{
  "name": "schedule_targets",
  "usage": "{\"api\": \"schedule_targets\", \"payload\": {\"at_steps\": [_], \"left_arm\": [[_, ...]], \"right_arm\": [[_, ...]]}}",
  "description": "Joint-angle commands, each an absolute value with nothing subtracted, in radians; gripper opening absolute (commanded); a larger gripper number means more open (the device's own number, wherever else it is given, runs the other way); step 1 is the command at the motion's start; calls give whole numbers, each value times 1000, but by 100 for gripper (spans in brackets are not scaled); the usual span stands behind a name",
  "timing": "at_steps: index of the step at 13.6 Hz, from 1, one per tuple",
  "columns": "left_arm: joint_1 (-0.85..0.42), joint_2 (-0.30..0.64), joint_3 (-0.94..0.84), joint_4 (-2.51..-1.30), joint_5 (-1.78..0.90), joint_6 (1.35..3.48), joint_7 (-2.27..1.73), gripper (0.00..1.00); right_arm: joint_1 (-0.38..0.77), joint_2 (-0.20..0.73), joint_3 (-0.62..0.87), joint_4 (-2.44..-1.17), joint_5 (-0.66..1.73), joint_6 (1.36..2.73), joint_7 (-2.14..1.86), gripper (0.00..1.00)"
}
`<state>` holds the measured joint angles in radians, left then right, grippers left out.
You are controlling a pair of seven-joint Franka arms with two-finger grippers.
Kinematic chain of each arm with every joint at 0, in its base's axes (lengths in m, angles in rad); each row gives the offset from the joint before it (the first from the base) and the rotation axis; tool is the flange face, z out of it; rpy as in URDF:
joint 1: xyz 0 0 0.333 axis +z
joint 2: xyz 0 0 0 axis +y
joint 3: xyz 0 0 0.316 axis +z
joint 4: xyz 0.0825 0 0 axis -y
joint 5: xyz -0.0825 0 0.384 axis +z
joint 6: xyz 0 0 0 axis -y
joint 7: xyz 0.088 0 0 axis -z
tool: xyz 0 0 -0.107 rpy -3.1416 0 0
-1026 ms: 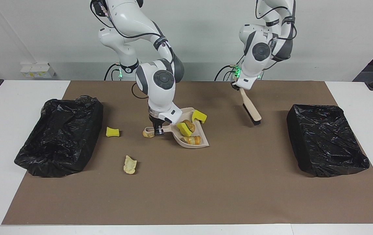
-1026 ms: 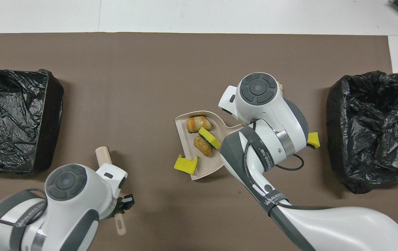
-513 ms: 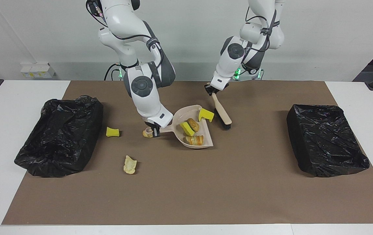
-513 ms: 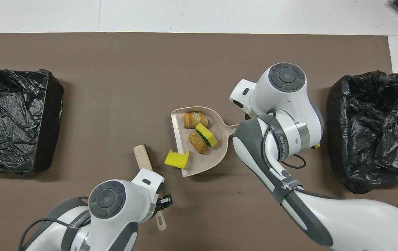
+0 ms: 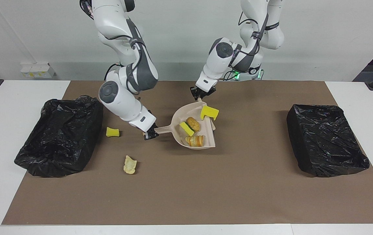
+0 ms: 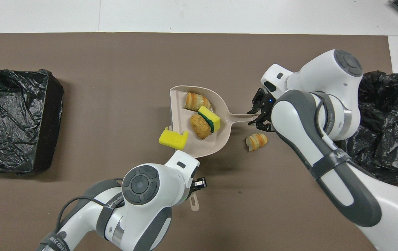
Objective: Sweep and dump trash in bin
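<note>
From overhead, the left arm covers nearly all of the brush (image 6: 194,203); only its handle tip shows. The right arm hides the inner edge of the bin (image 6: 390,118) at its end. In the facing view, the right pincer (image 5: 149,133) screens the striped lump (image 6: 256,141).

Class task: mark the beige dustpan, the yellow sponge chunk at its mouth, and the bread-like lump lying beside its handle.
beige dustpan (image 6: 216,143), overhead view, bare pan floor.
yellow sponge chunk (image 6: 173,138), overhead view, top face.
bread-like lump (image 6: 256,141), overhead view, striped middle.
</note>
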<state>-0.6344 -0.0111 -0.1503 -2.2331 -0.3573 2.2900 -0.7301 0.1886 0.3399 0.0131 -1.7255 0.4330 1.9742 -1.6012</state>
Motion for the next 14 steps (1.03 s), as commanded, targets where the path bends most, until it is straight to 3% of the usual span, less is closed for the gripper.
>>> {"api": "schedule_targets", "payload": {"at_steps": [1, 7, 14], "left_arm": [[-635, -11, -143, -2180, -361, 2241, -722, 0], [-632, -70, -140, -2232, -322, 2080, -745, 0], [-779, -90, -146, -2330, -322, 2114, -888, 0]], "right_arm": [[124, 321, 25, -1730, 556, 1983, -1669, 0], [84, 313, 23, -1718, 664, 1953, -1723, 0], [35, 308, 5, -1608, 451, 1816, -1687, 0]]}}
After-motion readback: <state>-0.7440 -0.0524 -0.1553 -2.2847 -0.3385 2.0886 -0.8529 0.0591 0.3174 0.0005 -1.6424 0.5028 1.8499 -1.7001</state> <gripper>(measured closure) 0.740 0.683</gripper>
